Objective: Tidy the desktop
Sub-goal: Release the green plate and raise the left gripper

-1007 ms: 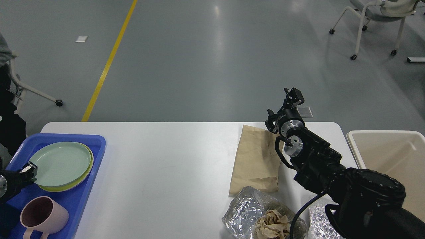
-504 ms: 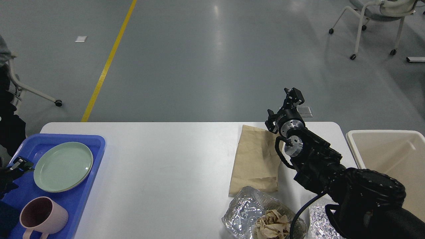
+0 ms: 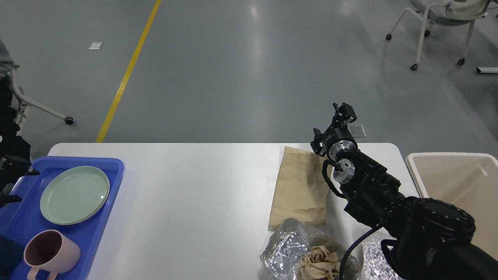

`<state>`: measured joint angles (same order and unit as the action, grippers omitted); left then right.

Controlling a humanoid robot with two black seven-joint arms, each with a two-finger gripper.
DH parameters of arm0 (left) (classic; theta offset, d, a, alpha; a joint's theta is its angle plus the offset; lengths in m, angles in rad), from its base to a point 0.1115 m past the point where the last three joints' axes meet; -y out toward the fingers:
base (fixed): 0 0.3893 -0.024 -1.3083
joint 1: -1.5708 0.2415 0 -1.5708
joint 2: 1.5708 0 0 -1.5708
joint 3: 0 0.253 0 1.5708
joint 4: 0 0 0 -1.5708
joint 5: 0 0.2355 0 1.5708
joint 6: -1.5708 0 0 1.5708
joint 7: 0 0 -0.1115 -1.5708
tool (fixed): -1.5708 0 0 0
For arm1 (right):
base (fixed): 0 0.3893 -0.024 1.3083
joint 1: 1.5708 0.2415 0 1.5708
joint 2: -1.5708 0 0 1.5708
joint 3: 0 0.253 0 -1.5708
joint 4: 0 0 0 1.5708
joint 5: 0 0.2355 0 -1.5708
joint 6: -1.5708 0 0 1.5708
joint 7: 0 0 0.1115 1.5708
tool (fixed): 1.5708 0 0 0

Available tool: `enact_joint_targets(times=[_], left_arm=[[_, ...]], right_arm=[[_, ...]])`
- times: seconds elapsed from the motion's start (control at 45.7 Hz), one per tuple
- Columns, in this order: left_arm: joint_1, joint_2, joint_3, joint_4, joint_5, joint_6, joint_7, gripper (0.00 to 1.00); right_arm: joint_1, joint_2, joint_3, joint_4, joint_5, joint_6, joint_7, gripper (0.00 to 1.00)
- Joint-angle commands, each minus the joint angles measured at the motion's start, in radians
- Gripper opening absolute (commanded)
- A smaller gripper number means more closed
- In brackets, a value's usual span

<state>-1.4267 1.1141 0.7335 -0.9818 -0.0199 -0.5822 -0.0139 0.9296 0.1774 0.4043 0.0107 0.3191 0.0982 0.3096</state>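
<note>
Brown kraft paper, crumpled foil and pastel tableware share the white worktop (image 3: 202, 182), the broad rounded-corner desktop that fills most of the lower half of the head view. At 9 o'clock a blue plastic tray (image 3: 113, 182) holds a pale green plate (image 3: 74, 194) and, nearer the camera, a pink mug (image 3: 48, 254). At 4 o'clock a flattened brown paper bag (image 3: 297, 186) lies flat on the surface, its near edge touching an open foil container (image 3: 284, 249) with a wad of crumpled paper (image 3: 319, 262) inside; a second piece of foil (image 3: 371, 256) shows just beside it, partly hidden by the arm. A cream bin (image 3: 447, 182) stands off the worktop's 3 o'clock end.

The right gripper (image 3: 342, 113) hangs above the far edge, past the bag, its fingers seen end-on and dark, so whether it is wide or narrow cannot be told. The left gripper (image 3: 9, 181) sits at the frame's left edge beside the tray, holding nothing visible; its spread cannot be told either.

The remaining litter looks light and soft. The bag is likely thin and limp, lying too flat for a top pinch, so a free edge or corner seems the place to take it. The foil would crush easily and probably wants a gentle hold on its rim.
</note>
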Motion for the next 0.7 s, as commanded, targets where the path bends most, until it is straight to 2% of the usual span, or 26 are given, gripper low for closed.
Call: enact_joint_targets(times=[0.0, 0.066, 0.175, 0.306, 0.504, 0.613, 0.679], left_arm=[[-0.087, 0.001, -0.005, 0.0, 0.0, -0.025, 0.0, 0.76], [-0.136, 0.0, -0.009, 0.002, -0.003, -0.025, -0.001, 0.76], [-0.219, -0.008, -0.028, 0.012, -0.015, -0.022, -0.008, 0.95], [-0.271, -0.026, -0.075, 0.023, -0.015, -0.013, -0.008, 0.96], [-0.239, -0.125, -0.157, 0.092, -0.017, 0.016, -0.02, 0.96], [-0.18, -0.186, -0.27, 0.196, -0.035, 0.088, -0.012, 0.96], [-0.111, -0.221, -0.377, 0.238, -0.093, 0.16, -0.008, 0.96]], right_arm=[[0.0, 0.001, 0.001, 0.0, 0.0, 0.0, 0.0, 1.0], [0.0, 0.001, -0.001, 0.0, 0.0, 0.0, 0.0, 1.0], [0.0, -0.001, -0.001, 0.0, 0.0, 0.0, 0.0, 1.0], [0.0, 0.001, -0.001, 0.0, 0.0, 0.0, 0.0, 1.0], [0.0, 0.001, -0.001, 0.0, 0.0, 0.0, -0.001, 1.0], [0.0, 0.001, -0.001, 0.0, 0.0, 0.0, 0.0, 1.0], [0.0, 0.001, 0.001, 0.0, 0.0, 0.0, 0.0, 1.0]])
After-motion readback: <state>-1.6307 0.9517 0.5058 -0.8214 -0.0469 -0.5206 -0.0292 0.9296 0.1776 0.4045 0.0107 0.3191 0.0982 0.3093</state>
